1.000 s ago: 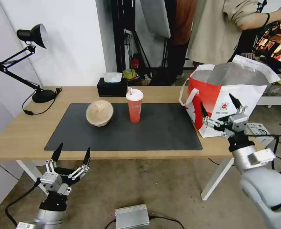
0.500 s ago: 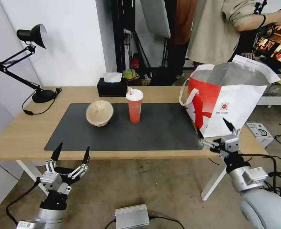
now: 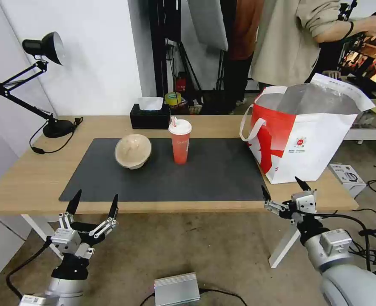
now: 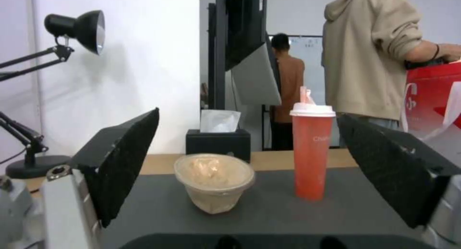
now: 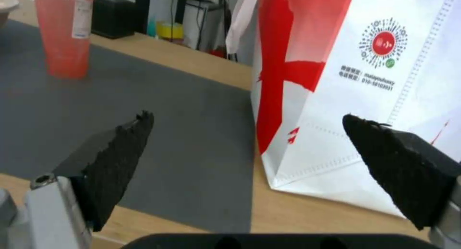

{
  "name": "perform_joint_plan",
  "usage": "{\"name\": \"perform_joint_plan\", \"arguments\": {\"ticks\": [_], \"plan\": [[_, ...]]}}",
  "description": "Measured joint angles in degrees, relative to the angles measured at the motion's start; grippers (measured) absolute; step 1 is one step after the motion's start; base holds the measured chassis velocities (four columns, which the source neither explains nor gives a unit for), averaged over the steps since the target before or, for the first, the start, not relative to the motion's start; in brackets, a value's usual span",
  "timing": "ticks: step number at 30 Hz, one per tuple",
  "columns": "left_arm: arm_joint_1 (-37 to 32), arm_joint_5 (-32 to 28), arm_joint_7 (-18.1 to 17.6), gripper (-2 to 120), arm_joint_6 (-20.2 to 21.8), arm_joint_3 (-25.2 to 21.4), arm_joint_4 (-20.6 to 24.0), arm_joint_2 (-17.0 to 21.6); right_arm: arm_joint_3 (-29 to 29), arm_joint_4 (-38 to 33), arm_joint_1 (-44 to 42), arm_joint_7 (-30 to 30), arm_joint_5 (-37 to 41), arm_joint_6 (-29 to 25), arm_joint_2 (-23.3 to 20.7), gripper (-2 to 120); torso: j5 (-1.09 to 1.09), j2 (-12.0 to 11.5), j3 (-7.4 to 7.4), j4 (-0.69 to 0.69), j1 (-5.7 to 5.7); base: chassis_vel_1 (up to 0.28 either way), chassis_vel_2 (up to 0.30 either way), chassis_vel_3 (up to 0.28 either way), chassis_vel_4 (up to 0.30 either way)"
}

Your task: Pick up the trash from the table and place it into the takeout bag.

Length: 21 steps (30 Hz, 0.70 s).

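Fig.: two items left on the table (image 3: 35, 178). The bowl (image 3: 132, 150) (beige, scraps inside) and the cup (image 3: 180, 141) (red, w/ lid + straw) stand upright on the mat (image 3: 205, 174), just beside each other, not touching. The bag (image 3: 307, 136) sits at the mat's right end, mouth open, foil lining showing, well apart from both.

L gripper (image 3: 93, 204) hovers above and in front of the table's near edge, jaws spread wide, empty; the bowl lies roughly between its fingertips in the wrist view. R gripper (image 3: 283, 191) hangs at the near edge just before the bag, jaws also wide, empty.

Step in hand (judged): next pick. Approx. advice: take the cup at mid-body, not the lid, and keep it upright, since it's tall and prob. tips easily. Bowl walls look thin, so squeeze lightly. Clear the bag's rim and strap (image 3: 251, 125) before lowering.
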<state>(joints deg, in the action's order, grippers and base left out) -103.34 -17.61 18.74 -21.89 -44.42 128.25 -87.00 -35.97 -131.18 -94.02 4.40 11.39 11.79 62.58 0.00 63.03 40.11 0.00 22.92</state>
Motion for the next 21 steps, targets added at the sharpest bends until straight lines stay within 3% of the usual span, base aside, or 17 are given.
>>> {"name": "perform_joint_plan", "arguments": {"ticks": [21], "plan": [[0.43, 0.29, 0.01, 100, 0.50, 0.39, 0.23, 0.63, -0.09, -2.09, -2.47, 0.41, -2.85, -1.69, 3.51, 100, 0.00, 0.00, 0.00, 0.00, 0.00, 0.000, 0.000, 0.000, 0.000]]}}
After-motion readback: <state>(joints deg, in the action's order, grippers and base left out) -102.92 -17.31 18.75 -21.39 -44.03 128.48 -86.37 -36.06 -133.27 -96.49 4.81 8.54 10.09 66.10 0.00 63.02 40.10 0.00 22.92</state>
